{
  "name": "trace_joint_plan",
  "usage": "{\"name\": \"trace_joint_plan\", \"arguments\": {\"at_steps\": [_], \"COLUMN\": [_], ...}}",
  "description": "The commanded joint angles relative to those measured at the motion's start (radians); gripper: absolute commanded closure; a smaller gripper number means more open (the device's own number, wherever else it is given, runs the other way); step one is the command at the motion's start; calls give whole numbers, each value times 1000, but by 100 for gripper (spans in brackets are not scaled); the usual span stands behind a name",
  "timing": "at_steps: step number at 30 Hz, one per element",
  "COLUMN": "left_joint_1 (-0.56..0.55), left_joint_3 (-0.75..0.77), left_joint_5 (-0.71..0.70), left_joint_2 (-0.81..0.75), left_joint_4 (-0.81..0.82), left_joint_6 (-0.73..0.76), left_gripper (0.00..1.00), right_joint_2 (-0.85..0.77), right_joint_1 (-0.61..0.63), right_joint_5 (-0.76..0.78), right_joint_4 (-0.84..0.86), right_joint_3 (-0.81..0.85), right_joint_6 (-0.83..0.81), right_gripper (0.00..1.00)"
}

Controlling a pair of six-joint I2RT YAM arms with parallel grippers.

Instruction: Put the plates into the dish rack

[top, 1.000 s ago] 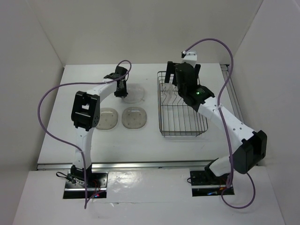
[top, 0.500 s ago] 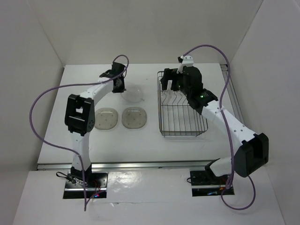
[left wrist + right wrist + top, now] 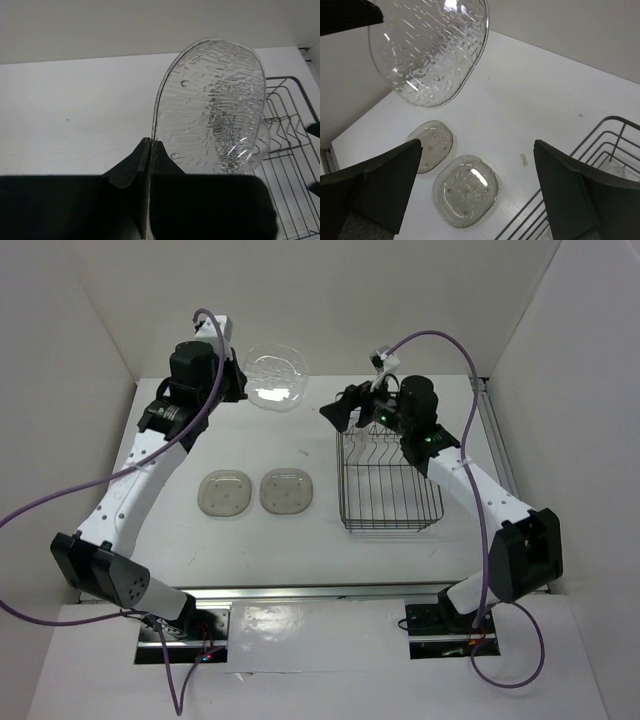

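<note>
Clear plate (image 3: 275, 377) is hanging in the air just off the far corner of the dish rack (image 3: 344, 475) on the left-arm side. It's lifted off the table (image 3: 150, 530) and touching nothing but the tool.

Left tool (image 3: 150, 144) is clamping it: jaws pinched nearly closed on one edge of the rim, the rest of the plate sticking out unsupported and tilted.

Right tool (image 3: 477, 147) is gaping wide, gripping nothing. It's hovering over that same far corner of the rack, facing the plate but apart from it.

Two grey plates (image 3: 287, 491) are lying flat on the table beside the rack's left-arm side, next to each other, the nearer one well short of the wire.

Whether a plate is already sitting in the rack, I cannot tell; there's a faint clear shape by the wires in the wrist views.

Handling, my read:
- The plate is looking light, thin and stiff.
- The glossy plastic is probably slick in the jaws, so it could pivot on a one-edge pinch.
- A drop would more likely mean a bounce or a crack than a shatter.

Best hold is on the rim at the middle of a straight side. That's leaving the opposite edge free to drop between the dividers (image 3: 375, 452).

Looks like either a handover or a direct carry is coming up. For a handover, the right tool should be taking the free rim.
</note>
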Motion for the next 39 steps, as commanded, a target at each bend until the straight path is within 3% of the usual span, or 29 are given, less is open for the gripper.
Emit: {"name": "trace_joint_plan", "arguments": {"at_steps": [1,10,15,18,19,23,24,25,27,28,29,30,31,34,39], "left_joint_1": [-29,-78,-89,-98,-98,-107,-107,-107,-107,-107,-107,-107,-107,-95,-72], "left_joint_3": [-11,-1,-24,-33,-33,-43,-52,-52,-43,-43,-27,-6,9,107,216], "left_joint_5": [73,73,141,159,170,181,181,193,175,153,118,77,-4,-124,-203], "left_joint_2": [-28,-51,-70,-70,-70,-80,-81,-81,-70,-70,-55,-33,-18,62,142], "left_joint_4": [50,30,54,54,54,65,76,76,76,64,38,19,-1,-130,-254], "left_joint_6": [34,34,15,15,15,15,6,6,6,6,-11,-23,-37,-89,-138], "left_gripper": [100,100,100,100,100,100,100,100,100,96,72,8,0,0,0], "right_joint_2": [87,146,167,190,190,220,229,229,229,220,220,182,160,50,-84], "right_joint_1": [-6,-6,-6,-15,-24,-46,-46,-55,-55,-55,-55,-55,-55,-55,-55], "right_joint_5": [-114,-196,-196,-196,-196,-216,-225,-207,-193,-161,-141,-104,-44,385,860], "right_joint_4": [101,190,223,242,242,269,293,293,284,275,249,186,145,-19,-317], "right_joint_3": [77,130,130,139,148,157,157,157,157,157,157,157,157,131,119], "right_joint_6": [16,71,104,131,131,176,193,203,213,213,213,175,158,113,64], "right_gripper": [0,0,0,8,23,50,63,98,100,100,100,100,100,100,100]}}
